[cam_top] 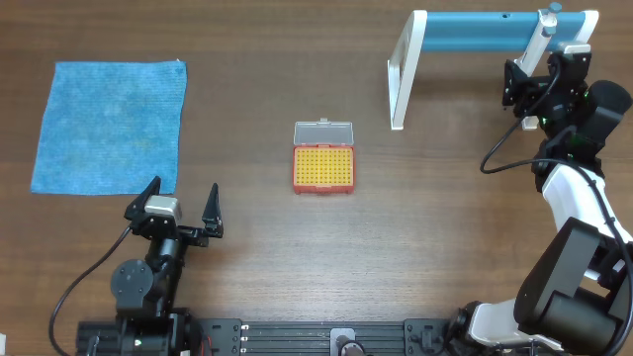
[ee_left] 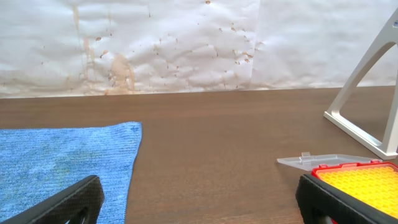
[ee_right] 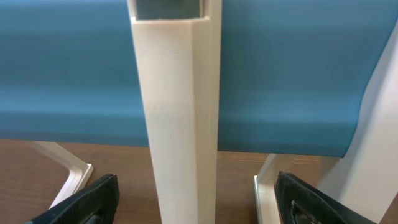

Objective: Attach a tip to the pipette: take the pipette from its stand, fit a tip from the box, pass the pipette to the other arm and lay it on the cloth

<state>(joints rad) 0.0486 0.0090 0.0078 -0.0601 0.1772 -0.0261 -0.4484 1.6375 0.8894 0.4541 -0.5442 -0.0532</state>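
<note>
The white pipette (cam_top: 542,38) hangs upright on the stand's blue bar (cam_top: 475,32) at the far right. In the right wrist view the pipette's white body (ee_right: 177,112) stands in front of the blue bar (ee_right: 74,68). My right gripper (cam_top: 534,84) (ee_right: 199,199) is open, one finger on each side of the body and a gap on both sides. The tip box (cam_top: 323,166) (ee_left: 360,180), red with yellow tips and its clear lid folded back, sits mid-table. The blue cloth (cam_top: 109,127) (ee_left: 56,155) lies flat at the far left. My left gripper (cam_top: 183,208) (ee_left: 199,202) is open and empty, raised near the cloth's near right corner.
The stand's white leg (cam_top: 399,74) (ee_left: 367,93) rises to the right of the tip box. Bare brown tabletop (cam_top: 247,89) stretches between cloth, box and stand. A pale papered wall (ee_left: 186,43) closes the far side.
</note>
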